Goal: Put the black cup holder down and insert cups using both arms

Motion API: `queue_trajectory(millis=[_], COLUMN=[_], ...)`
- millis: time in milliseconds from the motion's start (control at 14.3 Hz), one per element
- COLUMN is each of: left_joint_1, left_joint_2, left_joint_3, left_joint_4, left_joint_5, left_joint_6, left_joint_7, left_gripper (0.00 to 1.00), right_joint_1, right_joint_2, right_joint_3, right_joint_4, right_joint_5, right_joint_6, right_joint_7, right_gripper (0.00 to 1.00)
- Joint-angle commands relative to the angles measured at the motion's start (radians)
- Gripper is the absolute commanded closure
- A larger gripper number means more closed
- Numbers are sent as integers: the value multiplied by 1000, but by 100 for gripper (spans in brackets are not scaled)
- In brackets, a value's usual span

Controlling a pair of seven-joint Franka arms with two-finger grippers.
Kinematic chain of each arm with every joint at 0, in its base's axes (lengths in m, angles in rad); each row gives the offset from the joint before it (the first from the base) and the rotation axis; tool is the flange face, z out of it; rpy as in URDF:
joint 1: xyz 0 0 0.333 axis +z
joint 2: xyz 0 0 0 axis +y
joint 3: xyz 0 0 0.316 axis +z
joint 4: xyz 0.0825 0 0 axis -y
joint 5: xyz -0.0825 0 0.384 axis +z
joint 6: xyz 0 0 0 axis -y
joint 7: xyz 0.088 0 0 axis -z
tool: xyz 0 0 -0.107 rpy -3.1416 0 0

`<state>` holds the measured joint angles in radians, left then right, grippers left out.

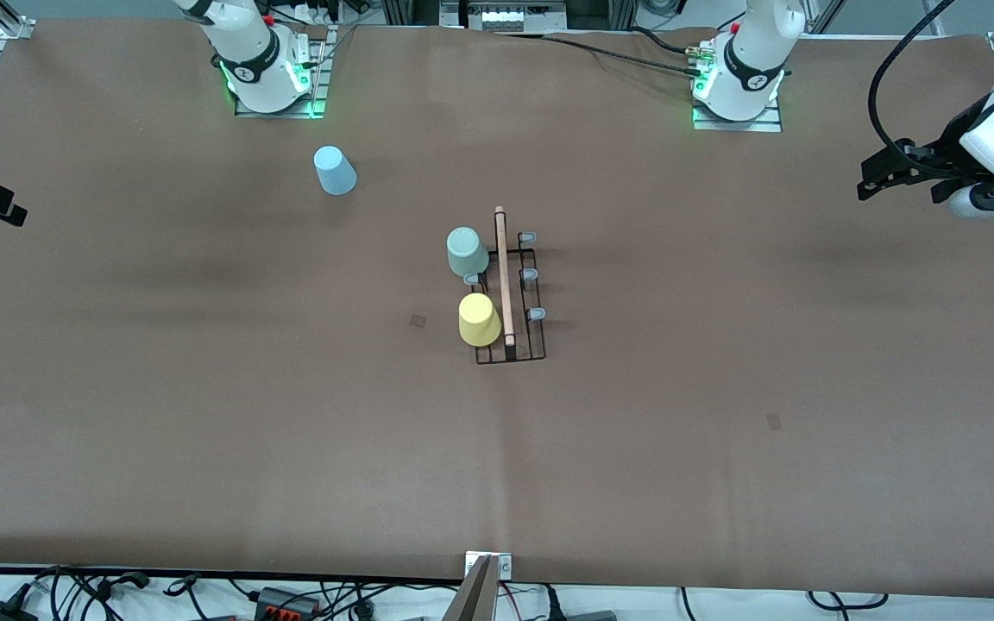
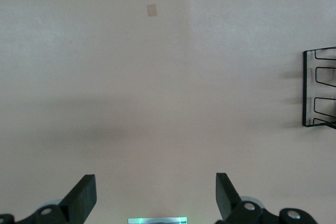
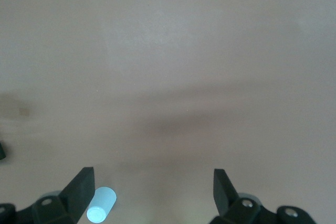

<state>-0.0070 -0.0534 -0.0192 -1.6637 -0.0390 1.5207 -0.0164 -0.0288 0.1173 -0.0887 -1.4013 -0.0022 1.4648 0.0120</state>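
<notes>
The black cup holder [image 1: 521, 297] stands mid-table with its wooden rod handle [image 1: 504, 276] on top. A pale green cup [image 1: 467, 251] and a yellow cup [image 1: 479, 319] sit upside down on pegs on the side toward the right arm's end. The light blue cup [image 1: 336, 170] stands upside down on the table near the right arm's base, and shows in the right wrist view [image 3: 101, 204]. My left gripper [image 1: 872, 177] is open and empty above the left arm's end of the table [image 2: 156, 198]; the holder's edge [image 2: 319, 87] shows there. My right gripper [image 3: 154, 195] is open and empty.
The brown table cover has small square marks [image 1: 418, 321] [image 1: 774, 422]. The arm bases [image 1: 271, 73] [image 1: 739, 86] stand along the edge farthest from the front camera. A metal bracket [image 1: 487, 569] and cables lie at the nearest edge.
</notes>
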Motion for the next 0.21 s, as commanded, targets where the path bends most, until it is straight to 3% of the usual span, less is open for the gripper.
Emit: queue_trajectory(millis=[0, 140], left_joint_1=[-1, -1], left_joint_2=[18, 18], left_joint_3=[-5, -4], left_joint_4=[36, 36], left_joint_5=[13, 13], left_joint_6=[-20, -20], left_joint_7=[-5, -7], left_gripper=[0, 0], right_joint_1=[-14, -13], right_joint_2=[10, 10], right_joint_3=[12, 12], right_joint_4=[31, 30], right_joint_5=[8, 8], right_joint_6=[-17, -20], right_joint_7=[-9, -9], right_gripper=[0, 0])
